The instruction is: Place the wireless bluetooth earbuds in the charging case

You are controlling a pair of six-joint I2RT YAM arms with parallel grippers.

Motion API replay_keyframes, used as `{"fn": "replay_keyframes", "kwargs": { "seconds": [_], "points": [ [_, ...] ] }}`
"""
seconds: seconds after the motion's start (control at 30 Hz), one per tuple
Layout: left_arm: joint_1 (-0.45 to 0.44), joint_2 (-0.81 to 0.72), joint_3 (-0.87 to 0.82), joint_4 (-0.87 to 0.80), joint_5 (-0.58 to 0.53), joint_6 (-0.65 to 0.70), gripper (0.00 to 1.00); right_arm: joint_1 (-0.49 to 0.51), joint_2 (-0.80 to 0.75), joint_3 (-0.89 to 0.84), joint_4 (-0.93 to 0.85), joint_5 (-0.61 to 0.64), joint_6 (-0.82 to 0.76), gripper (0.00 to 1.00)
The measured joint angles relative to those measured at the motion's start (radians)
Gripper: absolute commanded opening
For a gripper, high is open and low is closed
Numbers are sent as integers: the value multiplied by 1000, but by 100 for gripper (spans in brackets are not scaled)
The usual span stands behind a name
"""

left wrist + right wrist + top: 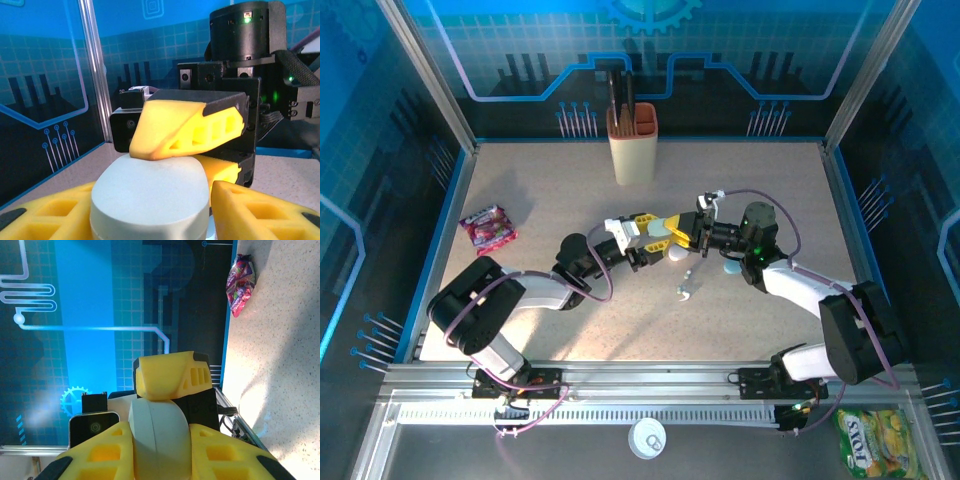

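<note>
Charging case [677, 253] — frame centre, clamped by right gripper [161, 447]. Left gripper [150, 217] flanks it; whether it grips, cannot tell. Earbuds lie loose just below. Step, likely: steadying case. Next — probably opening the lid.

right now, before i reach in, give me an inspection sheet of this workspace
surface: speckled beige table, no spills seen
job's things: pale charging case between both grippers; two small white earbuds loose on the table nearby
clutter: pink candy packet; tan utensil holder; teal object beside the right arm
grippers: right gripper shut on the charging case; left gripper flanks it, contact unclear
cables: purple cables looping along both arms
surroundings: blue patterned walls; snack bag and white round object beyond the near rail
</note>
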Motion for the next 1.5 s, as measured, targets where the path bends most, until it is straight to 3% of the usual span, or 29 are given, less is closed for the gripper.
{"fn": "replay_keyframes", "kwargs": {
  "seconds": [0.4,0.63,0.8,0.93,1.07,1.17,1.5],
  "points": [
    [-1,12,0,0,-3,52,51,0,-25,0,-44,1,-8,7],
    [-2,13,0,0,-6,47,44,0,-29,0,-50,1,-16,7],
    [-2,13,0,-1,-6,45,33,-1,-29,0,-48,2,-16,7],
    [-2,13,0,-1,-6,43,40,-1,-29,0,-47,1,-17,7],
    [-2,13,0,-1,-5,39,39,-1,-29,0,-48,2,-21,8],
    [-2,13,0,-1,-5,33,46,-1,-29,0,-50,2,-24,8],
    [-2,13,0,-1,-2,18,45,-1,-29,0,-51,1,-35,8]
  ]
}}
